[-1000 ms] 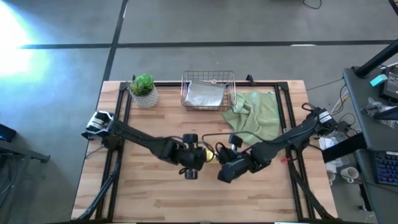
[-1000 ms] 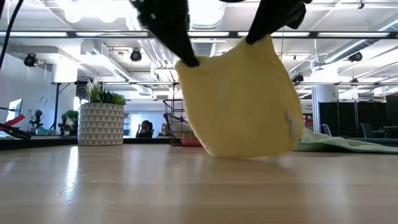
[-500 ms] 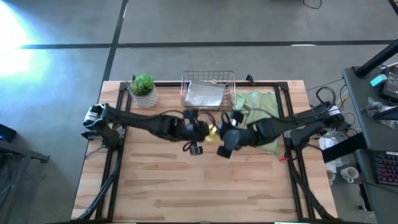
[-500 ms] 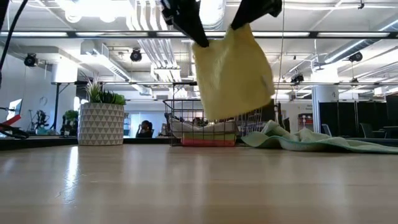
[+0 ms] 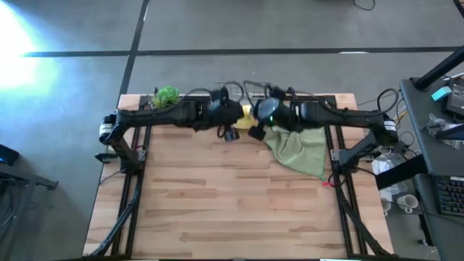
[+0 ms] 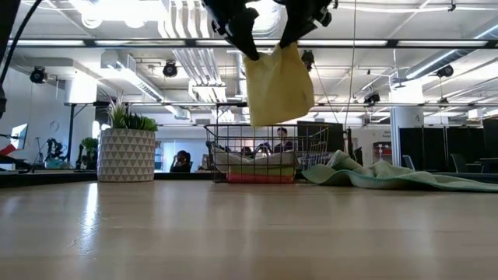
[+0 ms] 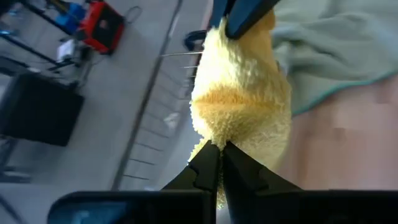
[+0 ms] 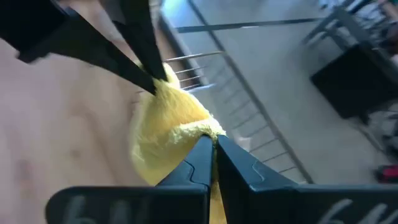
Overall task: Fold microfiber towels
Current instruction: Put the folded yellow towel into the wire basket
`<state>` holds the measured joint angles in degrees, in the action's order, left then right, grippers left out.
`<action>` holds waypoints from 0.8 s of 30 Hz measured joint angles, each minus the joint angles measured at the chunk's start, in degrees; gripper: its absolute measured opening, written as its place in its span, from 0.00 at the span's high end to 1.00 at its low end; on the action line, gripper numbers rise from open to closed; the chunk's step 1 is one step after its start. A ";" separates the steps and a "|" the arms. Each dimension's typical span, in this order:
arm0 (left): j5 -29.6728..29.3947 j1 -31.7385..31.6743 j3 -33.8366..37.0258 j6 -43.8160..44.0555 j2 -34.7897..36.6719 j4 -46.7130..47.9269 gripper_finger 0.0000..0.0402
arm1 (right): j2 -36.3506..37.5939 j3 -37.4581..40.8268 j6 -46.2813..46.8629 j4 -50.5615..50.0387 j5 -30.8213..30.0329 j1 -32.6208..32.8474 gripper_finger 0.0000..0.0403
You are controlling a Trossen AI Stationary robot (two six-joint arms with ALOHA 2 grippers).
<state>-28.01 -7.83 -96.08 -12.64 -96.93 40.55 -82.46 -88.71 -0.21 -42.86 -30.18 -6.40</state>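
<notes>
The folded soft yellow microfiber towel (image 6: 277,87) is being held up in the air above the wire basket (image 6: 267,154) at the far edge of the pale wooden worktop (image 5: 217,196), pinched at its two upper corners. One corner is being clamped by the left claw (image 5: 233,116), its dark fingers (image 7: 208,171) pressed tight together on the fuzzy yellow fabric, and the other corner is being gripped the same way by the right claw (image 5: 259,118), whose fingers (image 8: 208,158) are being seen closed on the towel's edge in the right wrist view. Both dark arms are being stretched out level across the back of the worktop from either side, the two claws being kept close to each other near the middle. In the low view the yellow towel is being seen hanging clear of the basket's rim, and inside the basket a flat stack of folded cloths (image 6: 254,162) is lying, pale on top with a reddish layer at the bottom. Just beside the basket, on the right arm's side, the rumpled pale sage green microfiber towel (image 5: 301,147) is lying spread on the worktop. A small green plant in a white patterned pot (image 6: 126,148) is standing at the far left corner.
</notes>
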 joint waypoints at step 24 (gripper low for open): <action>5.73 -22.90 -0.52 -17.59 -4.62 -25.86 1.00 | -14.44 -9.12 -15.50 19.20 11.38 -27.53 0.98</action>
<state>-22.28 -30.72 -96.60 -30.23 -101.55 14.69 -96.90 -97.83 -15.70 -23.66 -18.80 -33.93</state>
